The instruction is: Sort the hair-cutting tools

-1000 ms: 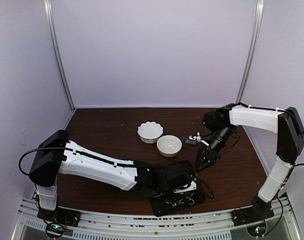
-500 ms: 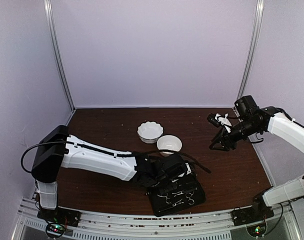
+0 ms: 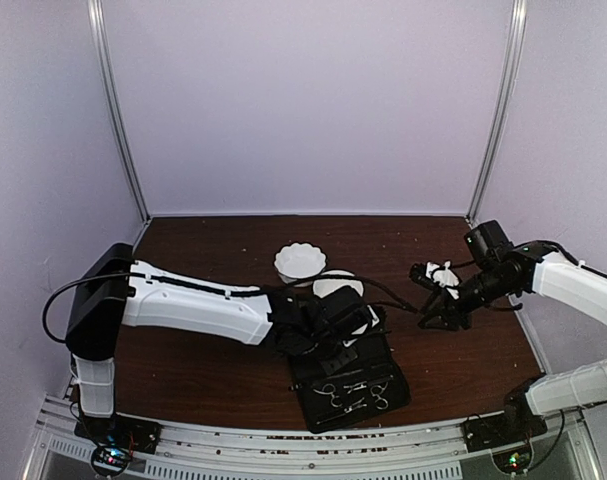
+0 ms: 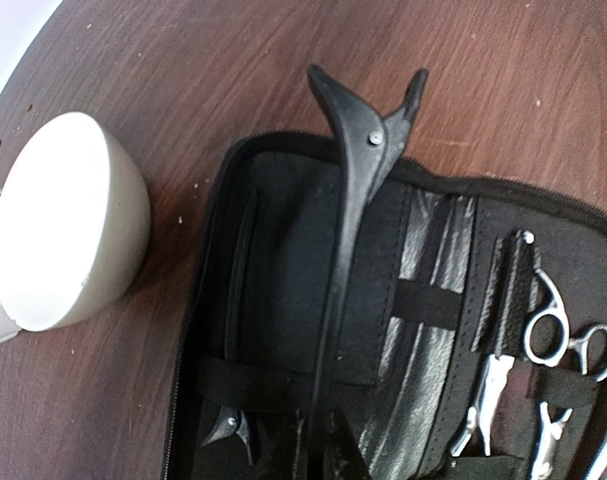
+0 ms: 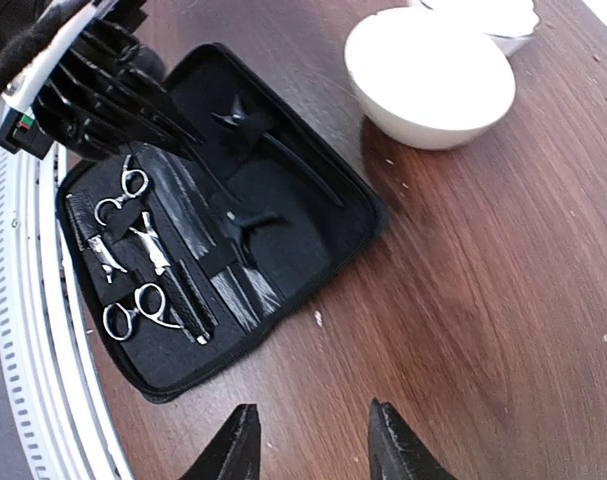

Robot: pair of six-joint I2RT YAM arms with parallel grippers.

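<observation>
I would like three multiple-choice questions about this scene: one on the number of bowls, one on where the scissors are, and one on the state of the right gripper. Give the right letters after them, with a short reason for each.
1. How many white bowls stand on the table?
A. one
B. two
C. three

2. Where are the silver scissors?
A. in a bowl
B. in the open black case
C. held by a gripper

3. How is the right gripper?
A. shut on a clip
B. shut on scissors
C. open, holding nothing

Answers:
1 B: a plain bowl and a scalloped one stand side by side.
2 B: both pairs lie in one half of the opened case.
3 C: its fingers stand apart, with only bare wood between them.
</observation>
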